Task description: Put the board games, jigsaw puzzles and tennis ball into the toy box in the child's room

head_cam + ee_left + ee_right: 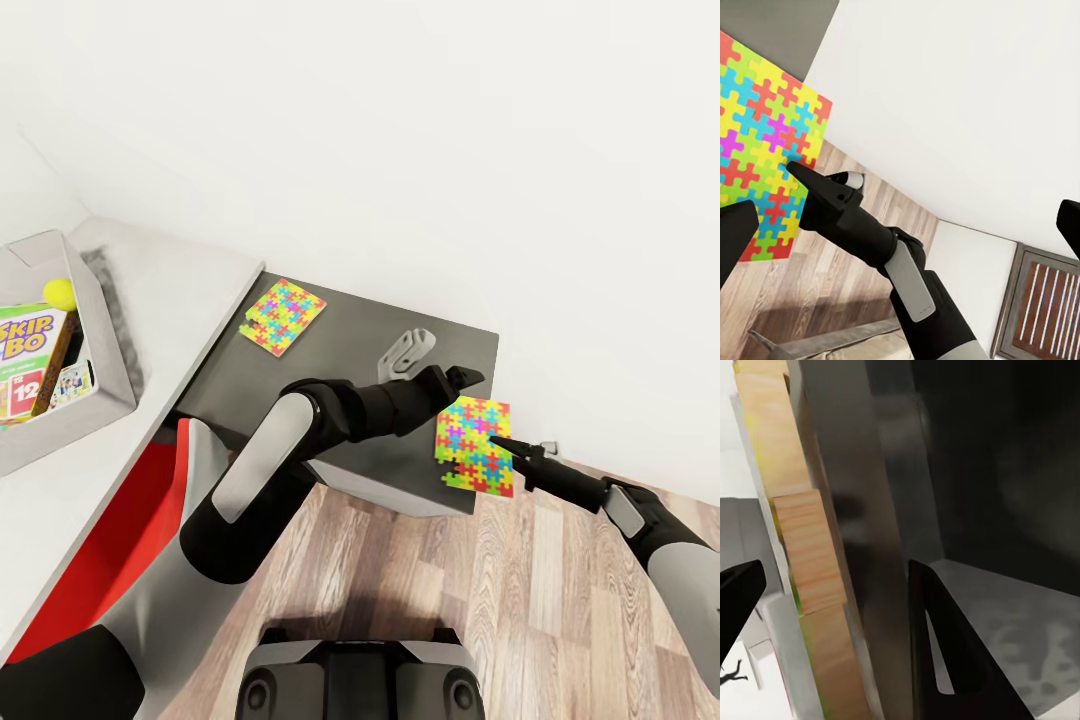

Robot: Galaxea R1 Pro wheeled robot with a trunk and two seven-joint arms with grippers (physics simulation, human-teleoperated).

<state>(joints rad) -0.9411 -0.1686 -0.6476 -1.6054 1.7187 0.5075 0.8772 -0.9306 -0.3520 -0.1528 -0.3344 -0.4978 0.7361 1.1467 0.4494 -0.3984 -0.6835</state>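
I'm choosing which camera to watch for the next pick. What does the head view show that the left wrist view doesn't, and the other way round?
Head view's own: the toy box holding the SKIP-BO game and tennis ball, a second jigsaw puzzle on the dark desk, and the left gripper. Left wrist view's own: a slatted brown panel. Shared: the right gripper at the corner jigsaw puzzle, and the wood floor.
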